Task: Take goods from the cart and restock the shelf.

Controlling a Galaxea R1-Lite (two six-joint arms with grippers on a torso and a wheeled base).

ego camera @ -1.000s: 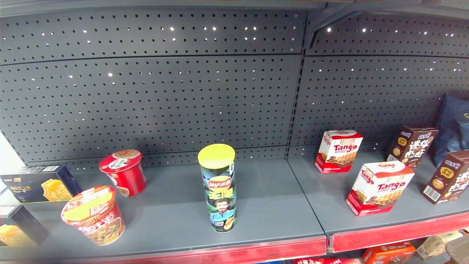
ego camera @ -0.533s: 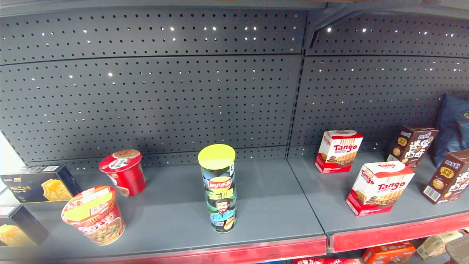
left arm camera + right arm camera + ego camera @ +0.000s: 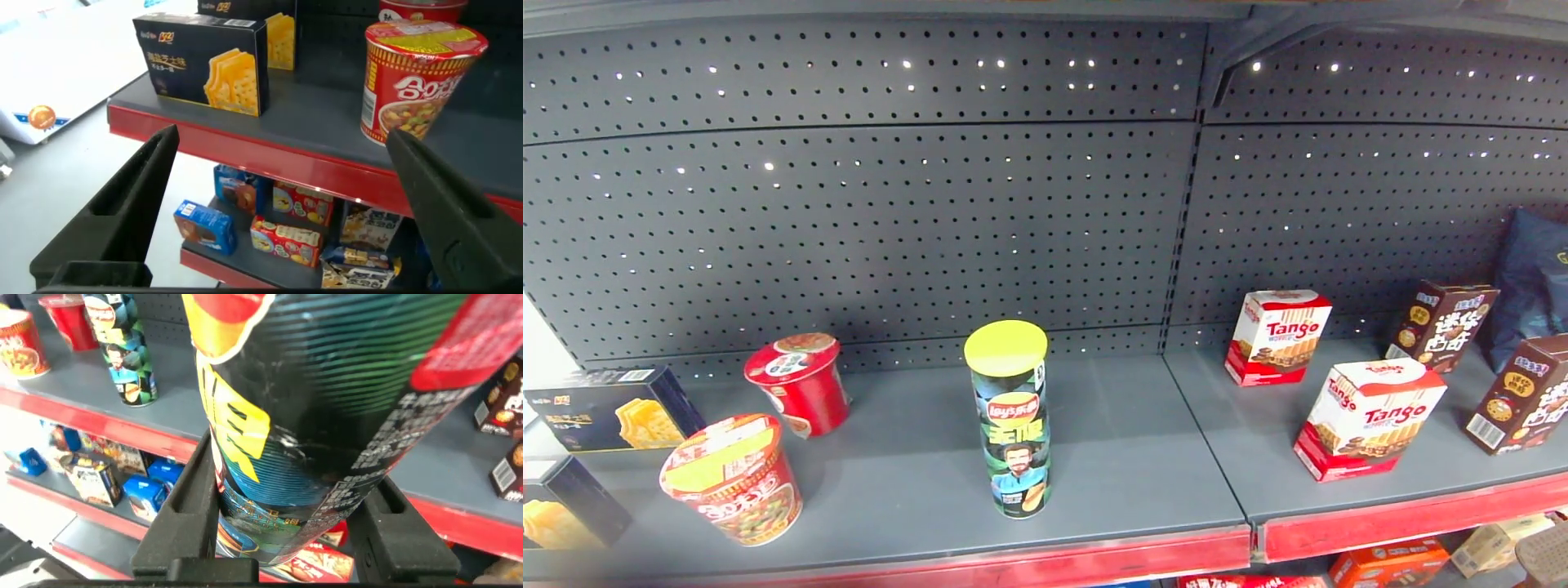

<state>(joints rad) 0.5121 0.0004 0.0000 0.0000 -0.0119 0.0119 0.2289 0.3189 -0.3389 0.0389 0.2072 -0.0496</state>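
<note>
Presently, item in hand: a second chips can (image 3: 327,400), a rigid cylindrical tube with glossy printed wrap in dark green stripes, yellow and red. The right gripper (image 3: 290,508) is clamped across its body, one black finger on each side, out in front of the shelf (image 3: 1111,457).

Left gripper (image 3: 282,143): fingers spread wide, nothing between them; it sits near the shelf's left end, by the front noodle cup (image 3: 417,77) and a black cracker box (image 3: 204,61).

Shelf stock:
- one matching can (image 3: 1011,420), upright, yellow plastic lid, centre front;
- two tapered red noodle cups with foil lids, left;
- cardboard wafer boxes (image 3: 1368,416) and brown boxes, right.

Deck: flat grey metal, red front lip, perforated back panel.

Handling judgement: the bare deck just beside or behind the standing can suits the new one. The tube is tall, narrow and slick, so it should be brought level over the lip and seated flat on its base. The fingers should open only once it stands, without brushing its neighbour.
</note>
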